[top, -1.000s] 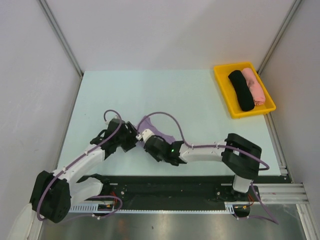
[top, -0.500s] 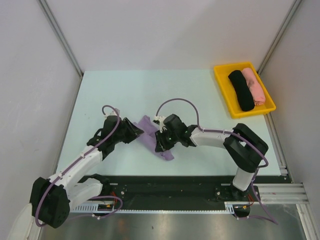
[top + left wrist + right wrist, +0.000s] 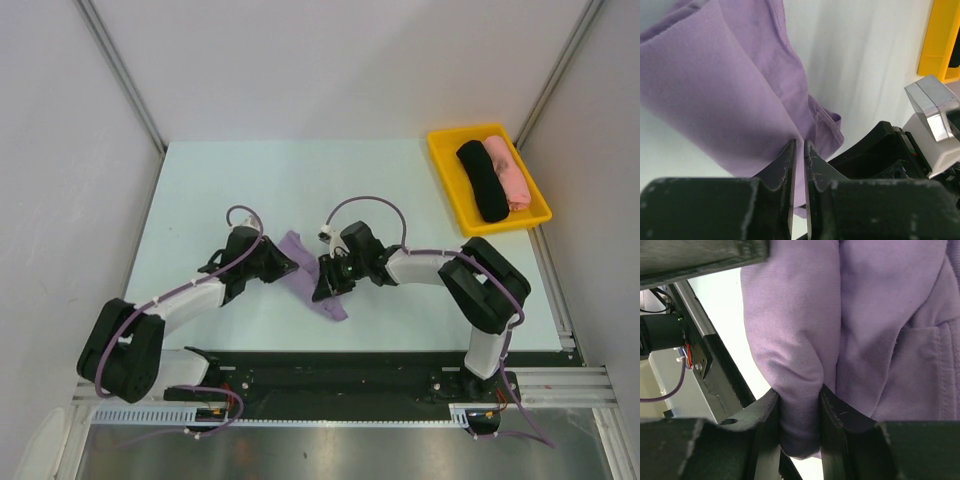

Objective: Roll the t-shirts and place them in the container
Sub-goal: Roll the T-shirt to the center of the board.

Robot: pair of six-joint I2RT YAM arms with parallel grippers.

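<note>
Right wrist view is showing right gripper (image 3: pixel 800 405) pinching a t-shirt (image 3: pixel 790 340) fold. Left gripper (image 3: pixel 800 150) is sitting near-closed at its edge; hold unclear.

We note pale mint table (image 3: pixel 300 180), matte top, under soft even light. Plain white back wall (image 3: pixel 330 60). Grey-white left wall (image 3: pixel 50 180) and right wall (image 3: pixel 600 170) close in on both sides. We log aluminium posts (image 3: pixel 122 75) at rear corners. Black rail (image 3: pixel 340 375) along near table edge, brushed metal surface (image 3: pixel 330 455) in front of it.

Lavender t-shirt (image 3: pixel 298 255), mint table (image 3: pixel 300 180), yellow tray (image 3: pixel 448 178), black bundle (image 3: pixel 482 180), pink bundle (image 3: pixel 510 172)
</note>
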